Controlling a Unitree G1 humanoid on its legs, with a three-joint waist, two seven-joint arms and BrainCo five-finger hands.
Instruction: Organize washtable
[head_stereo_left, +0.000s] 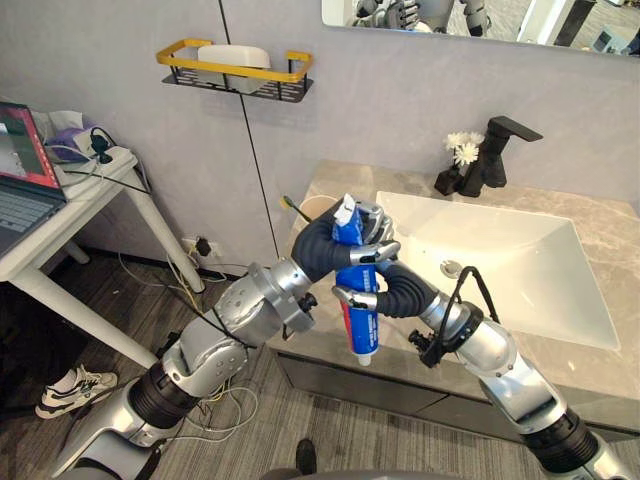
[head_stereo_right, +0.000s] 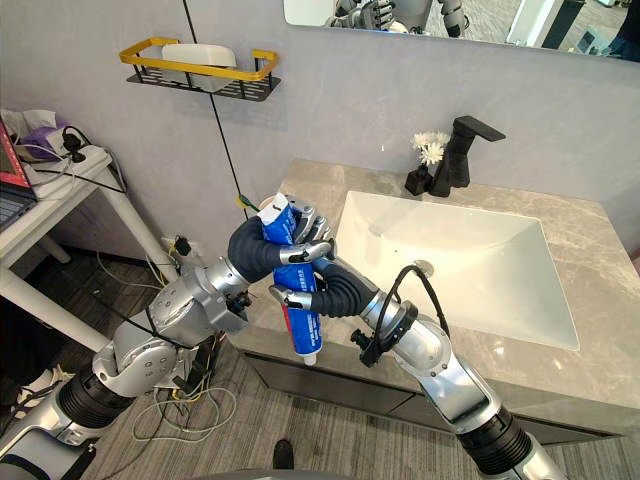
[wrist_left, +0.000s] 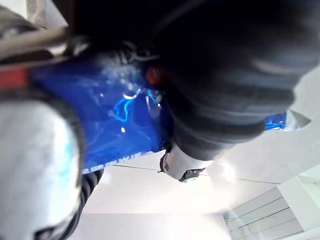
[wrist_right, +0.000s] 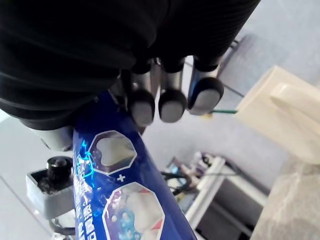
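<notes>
Blue and glossy, the toothpaste tube (head_stereo_left: 361, 322) with a white cap at its lower end hangs upright in the air over the front left corner of the grey-beige marble desk (head_stereo_left: 600, 225), held in both my hands. My left hand (head_stereo_left: 372, 232) has its fingers curled round the crimped upper end. My right hand (head_stereo_left: 372, 292) wraps the middle, fingers and thumb closed on the printed body, with the cap free below. This looks to me like a handover, so I judge it safest to loosen one hand only once the other grips firmly, and to squeeze lightly, since the tube seems soft and slick. Just behind stands a beige cup (head_stereo_left: 314, 208) with a green toothbrush (head_stereo_left: 291, 204) in it, a likely home for the tube. I would lower the tube in cap-first, clear of the brush. Beyond lies the white sink basin (head_stereo_left: 500, 265), with a black tap (head_stereo_left: 497, 150) at its far rim.
</notes>
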